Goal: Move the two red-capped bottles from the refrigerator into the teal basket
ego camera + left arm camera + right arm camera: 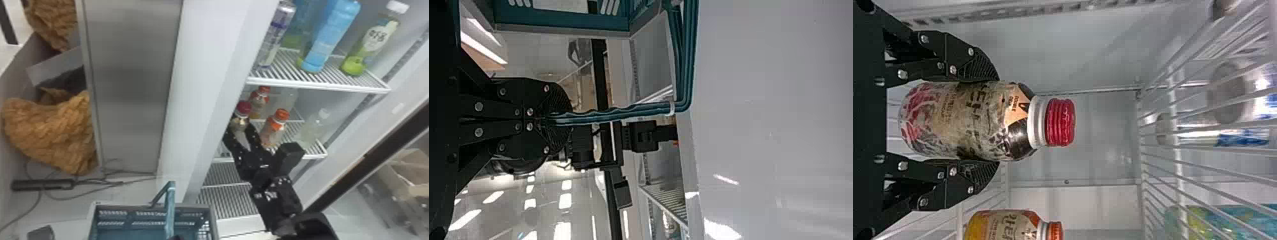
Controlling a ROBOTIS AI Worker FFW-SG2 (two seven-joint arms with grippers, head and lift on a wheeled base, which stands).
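Head view: your right gripper (245,137) is in the refrigerator (207,92), right of centre in the frame, fingers round the crimson-capped bottle (241,123). Orange-capped bottle (275,127) beside it; if that's your second, keep the wrist off it as you lift. Teal basket (127,221) at lower left, handle raised, probably kept near the opening for a short carry.

Left wrist view: your left gripper (551,119) is closed on the basket handle (614,114), left of centre; likely steadying or holding up the basket for loading.

Right wrist view: fingers press both sides of the bottle's body, left of centre. Cap and neck stay clear; mid-body hold should limit tipping.
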